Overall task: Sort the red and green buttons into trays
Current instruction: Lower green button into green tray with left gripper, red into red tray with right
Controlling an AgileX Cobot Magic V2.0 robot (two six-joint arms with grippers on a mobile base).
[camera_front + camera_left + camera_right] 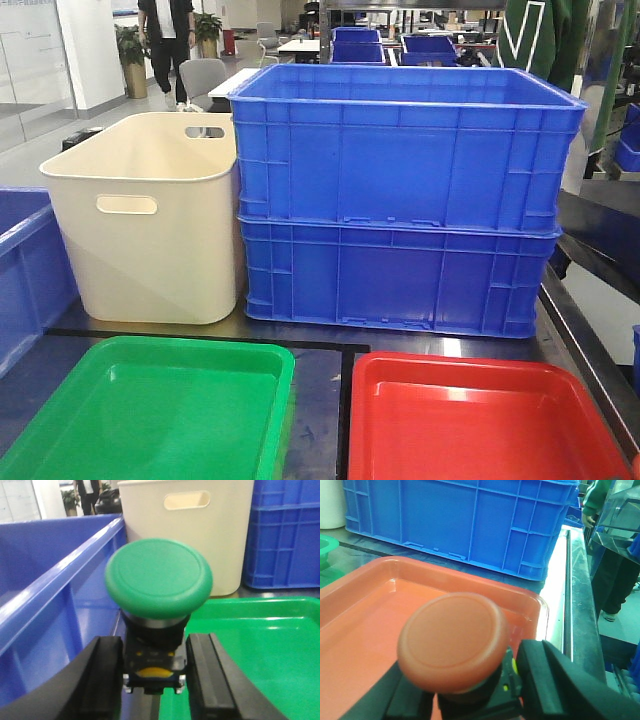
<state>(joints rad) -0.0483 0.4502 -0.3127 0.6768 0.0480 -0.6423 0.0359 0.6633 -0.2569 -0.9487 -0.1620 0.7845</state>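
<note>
In the left wrist view my left gripper (154,680) is shut on the dark body of the green button (158,577), cap facing the camera. It hangs at the left edge of the green tray (270,655). In the right wrist view my right gripper (480,695) is shut on the red button (452,640), above the near right part of the red tray (365,615). The front view shows the green tray (150,410) at left and the red tray (480,420) at right, side by side, with nothing in the parts that show. Neither gripper shows in that view.
Two stacked blue crates (400,200) and a cream handled bin (150,220) stand behind the trays. Another blue crate (50,590) stands left of the green tray. The table's right edge (580,605) runs beside the red tray, with a person standing beyond it.
</note>
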